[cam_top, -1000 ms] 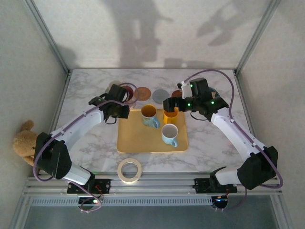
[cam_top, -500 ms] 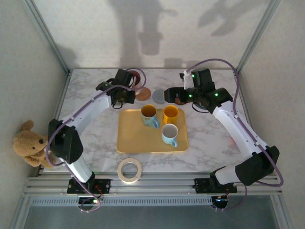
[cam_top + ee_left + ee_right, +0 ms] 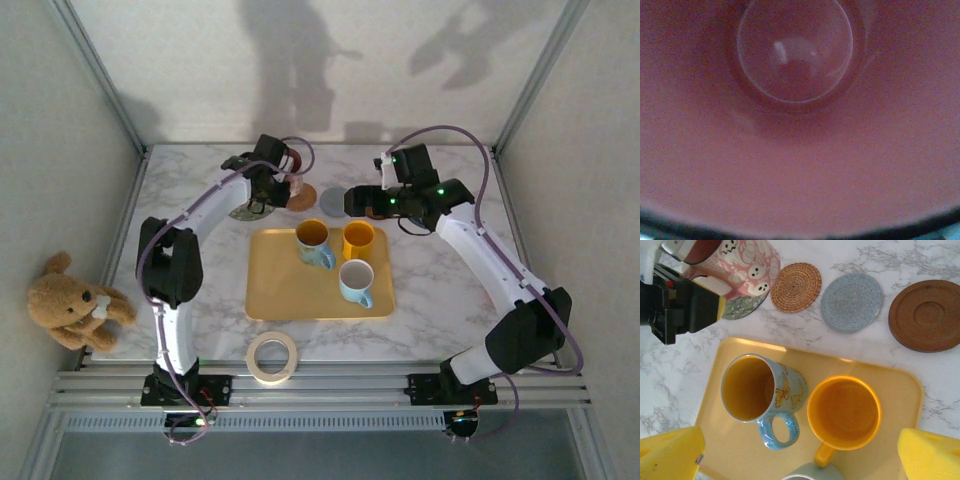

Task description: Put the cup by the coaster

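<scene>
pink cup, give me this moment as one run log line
left pincer: shut on pink cup | pink cup: tilted, beside woven coaster | right pincer: open above tray

Yellow plastic tray (image 3: pixel 262 300) mid-table. On it, blue butterfly mug (image 3: pixel 752 387) and orange ceramic mug (image 3: pixel 842 412) sit just beside each other at the back, white mug (image 3: pixel 356 282) close in front. Tray's front-left is bare. Behind the tray: woven rattan coaster (image 3: pixel 796 287), grey-blue fabric coaster (image 3: pixel 851 302), dark wooden coaster (image 3: pixel 927 315), tops free, thin marble gaps between. Left gripper (image 3: pixel 282 176) with pink ghost-print cup (image 3: pixel 747 265) blocks the row's left end. Masking tape roll (image 3: pixel 252 357) at the front edge. Marble beside the tray is open.
</scene>
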